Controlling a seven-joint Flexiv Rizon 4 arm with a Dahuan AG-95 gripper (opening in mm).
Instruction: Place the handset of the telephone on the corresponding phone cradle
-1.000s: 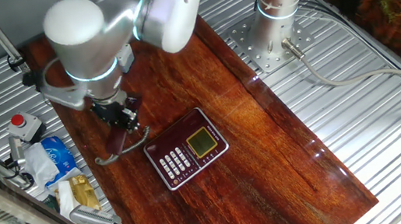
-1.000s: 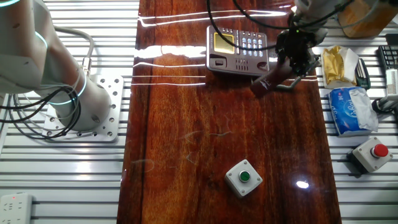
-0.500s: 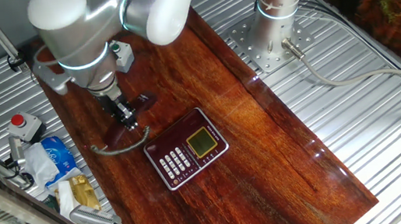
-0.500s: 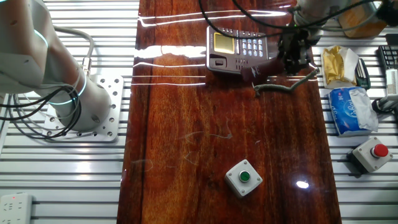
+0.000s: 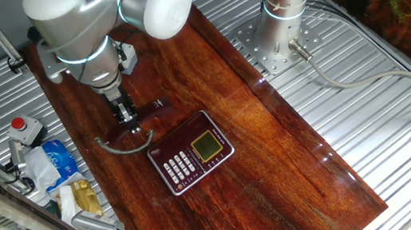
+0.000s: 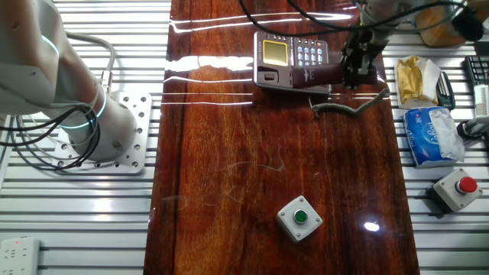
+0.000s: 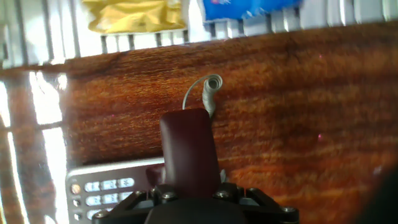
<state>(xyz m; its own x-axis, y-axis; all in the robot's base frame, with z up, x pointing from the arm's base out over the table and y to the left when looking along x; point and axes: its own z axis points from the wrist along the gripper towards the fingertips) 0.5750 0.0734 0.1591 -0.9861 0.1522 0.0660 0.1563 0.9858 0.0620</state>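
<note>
The maroon telephone (image 5: 193, 161) lies on the wooden table, with white keypad and yellow-green display (image 5: 206, 145); it also shows in the other fixed view (image 6: 293, 57). My gripper (image 5: 127, 119) is shut on the dark maroon handset (image 6: 319, 75) and holds it level, well above the table at the keypad end of the base. In the hand view the handset (image 7: 187, 151) points away from my fingers, with the keypad (image 7: 104, 186) just left of it. The phone cradle strip is covered by the handset there. The grey curly cord (image 6: 348, 109) hangs from the handset.
A green button box (image 6: 299, 217) sits mid-table. A red stop button (image 6: 457, 188), a blue tissue pack (image 6: 432, 136) and a yellow packet (image 6: 416, 81) lie on the metal bench beside the wood. A second arm's base (image 6: 107, 131) stands opposite.
My gripper has carried the handset toward the telephone and turned it level alongside the base. The cord still hangs from the handset.
</note>
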